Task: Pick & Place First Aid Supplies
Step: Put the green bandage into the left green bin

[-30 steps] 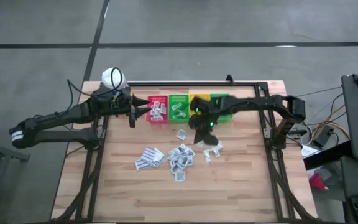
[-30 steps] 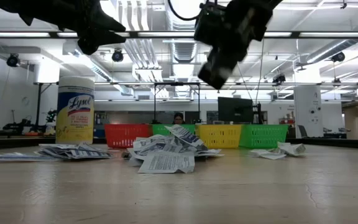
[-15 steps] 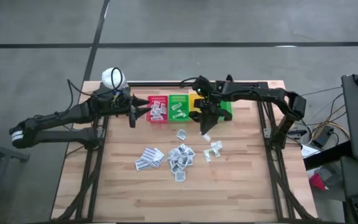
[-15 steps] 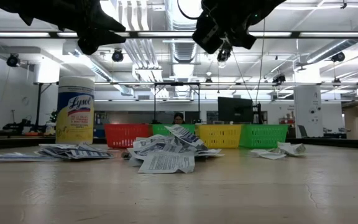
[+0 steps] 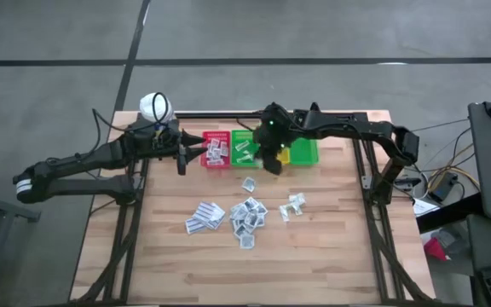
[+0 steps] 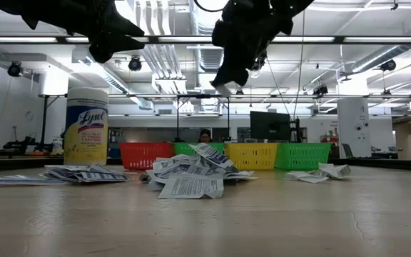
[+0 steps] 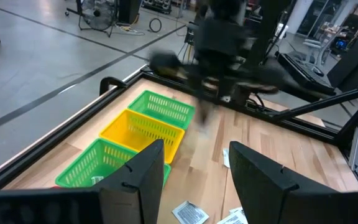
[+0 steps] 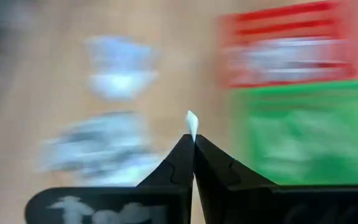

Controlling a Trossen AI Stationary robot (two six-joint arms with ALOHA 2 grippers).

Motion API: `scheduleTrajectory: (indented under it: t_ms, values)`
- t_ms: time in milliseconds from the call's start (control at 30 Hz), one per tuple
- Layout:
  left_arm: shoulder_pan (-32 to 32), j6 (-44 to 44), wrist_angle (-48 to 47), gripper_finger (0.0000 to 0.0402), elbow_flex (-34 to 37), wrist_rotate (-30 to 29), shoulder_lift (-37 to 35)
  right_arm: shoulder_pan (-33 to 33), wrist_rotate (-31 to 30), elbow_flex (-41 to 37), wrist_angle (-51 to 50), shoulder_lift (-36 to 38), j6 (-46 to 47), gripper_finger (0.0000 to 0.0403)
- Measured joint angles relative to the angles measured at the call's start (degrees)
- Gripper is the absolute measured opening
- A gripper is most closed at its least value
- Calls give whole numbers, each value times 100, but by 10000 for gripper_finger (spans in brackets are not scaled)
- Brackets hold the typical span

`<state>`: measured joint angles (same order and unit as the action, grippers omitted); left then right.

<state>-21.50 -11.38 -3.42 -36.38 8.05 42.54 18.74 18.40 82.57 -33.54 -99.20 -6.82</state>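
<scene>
Right gripper (image 8: 193, 142) is pinched tight on a sliver of white sachet (image 8: 192, 124), the tip poking out between the fingertips; the right wrist view catches that. From above, that gripper (image 5: 269, 159) hangs at the front edge of the bin row, at about twelve o'clock from the loose pile of sachets (image 5: 247, 215) on the wooden table (image 5: 331, 247). Four bins along the back: one red bin (image 5: 216, 150), a green bin (image 5: 245, 147), a yellow bin (image 5: 281, 155), a second green bin (image 5: 303, 147). The red and first green ones already hold sachets. Left gripper (image 5: 184, 153) waits at nine o'clock of the red bin, fingers (image 7: 132, 180) standing apart with nothing between them. The low view alone reads one Lysol canister (image 6: 85, 126) and a person (image 6: 205, 135) far behind.
</scene>
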Motion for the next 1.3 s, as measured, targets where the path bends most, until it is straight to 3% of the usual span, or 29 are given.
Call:
scheduleTrajectory:
  t_ms: [67,167,400,1300]
  values:
    - [2,2,0,175,0,0,0,10,-907,113,11,0,-251,8]
    - [1,21,0,175,2,-1,0,16,-1360,196,262,0,-596,8]
    - [2,115,2,175,2,-2,-2,47,-1410,218,859,-179,-695,8]
    - [2,150,3,175,4,-2,-4,53,-1389,537,992,-1847,-611,9]
